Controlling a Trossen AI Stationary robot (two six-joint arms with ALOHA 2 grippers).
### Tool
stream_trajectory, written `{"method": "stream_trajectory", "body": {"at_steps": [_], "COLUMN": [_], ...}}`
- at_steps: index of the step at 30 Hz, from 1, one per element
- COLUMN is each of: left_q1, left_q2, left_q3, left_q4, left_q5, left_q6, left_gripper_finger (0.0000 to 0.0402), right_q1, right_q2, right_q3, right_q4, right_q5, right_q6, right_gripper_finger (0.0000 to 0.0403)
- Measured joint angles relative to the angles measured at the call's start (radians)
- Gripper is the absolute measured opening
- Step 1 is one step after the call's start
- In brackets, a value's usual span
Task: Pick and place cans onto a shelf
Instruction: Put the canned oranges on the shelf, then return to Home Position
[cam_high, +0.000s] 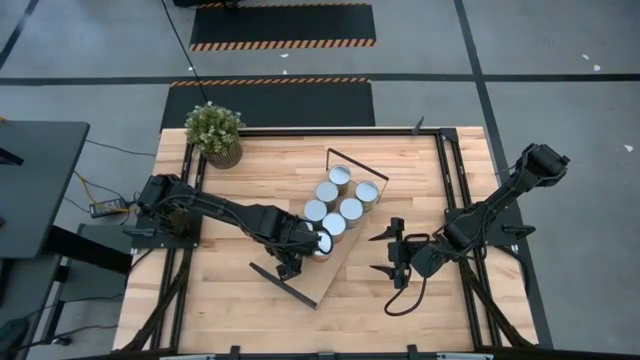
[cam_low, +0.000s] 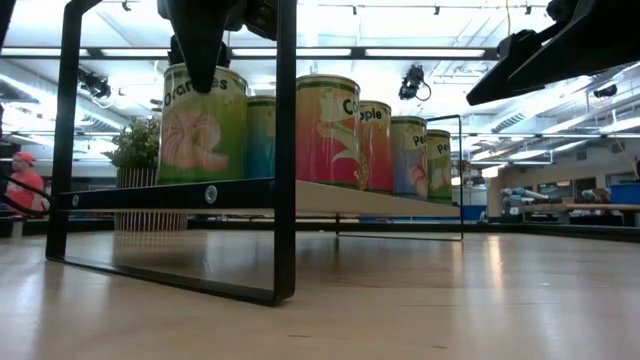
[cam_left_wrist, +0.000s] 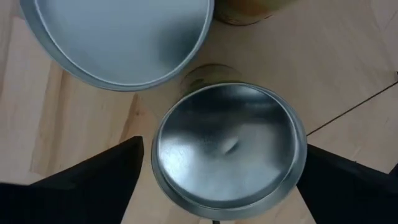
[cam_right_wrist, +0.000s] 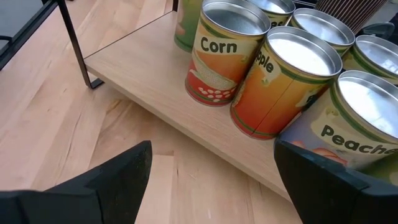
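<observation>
- The long light-wood shelf (cam_high: 335, 262) with thin black wire end frames lies diagonally across the middle of the light-wood table (cam_high: 250, 310).
- Seven small cylindrical cans with shiny silver tops are visible on the shelf board in the high view, grouped in two close rows along the shelf toward its far end.
- The left tool (cam_high: 305, 243) is at the near end of that group, positioned over the nearest can (cam_high: 321, 241).
- In the left wrist view, the dark fingers (cam_left_wrist: 93, 186) stand on either side of the silver can top (cam_left_wrist: 229, 147), spread wider than the can. Contact between fingers and can cannot be confirmed.
- In the low view, the left tool comes down onto the top of the green-labelled can (cam_low: 202, 122) nearest the camera; this can stands upright on the shelf board.
- The right tool (cam_high: 390, 252) waits above the bare table just beside the shelf, fingers spread wide, holding nothing.
- The right wrist view shows the orange "Corn" can (cam_right_wrist: 222, 53) and its neighbours standing upright on the shelf.
- A small potted plant (cam_high: 214, 133) stands at the far left corner of the table.
</observation>
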Motion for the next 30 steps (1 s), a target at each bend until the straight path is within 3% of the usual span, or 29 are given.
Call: {"method": "stream_trajectory", "body": {"at_steps": [9, 14, 17, 23, 26, 30], "left_q1": [0.014, 0.014, 0.004, -0.069, -0.115, -0.141], "left_q2": [-0.024, -0.061, -0.083, -0.146, -0.199, -0.312], "left_q3": [0.001, 0.026, 0.068, 0.058, -0.012, -0.192], "left_q4": [0.005, 0.030, 0.042, 0.132, 0.209, 0.429], "left_q5": [0.099, 0.099, 0.044, -0.230, -0.332, -0.312], "left_q6": [0.023, 0.053, 0.109, 0.303, 0.374, 0.440], "left_gripper_finger": [0.0395, 0.0394, 0.0394, 0.0394, 0.0394, 0.0394], "right_q1": [0.000, 0.000, 0.001, 0.015, 0.011, -0.002], "right_q2": [0.000, 0.000, 0.000, -0.012, -0.035, -0.066], "right_q3": [0.000, 0.000, 0.000, -0.001, -0.029, -0.103], "right_q4": [0.000, 0.005, 0.006, 0.034, 0.059, 0.182], "right_q5": [-0.008, -0.015, -0.018, -0.030, -0.055, -0.099], "right_q6": [0.003, 0.002, -0.007, -0.094, -0.105, -0.116], "right_gripper_finger": [0.0346, 0.0346, 0.0346, 0.0346, 0.0346, 0.0346]}}
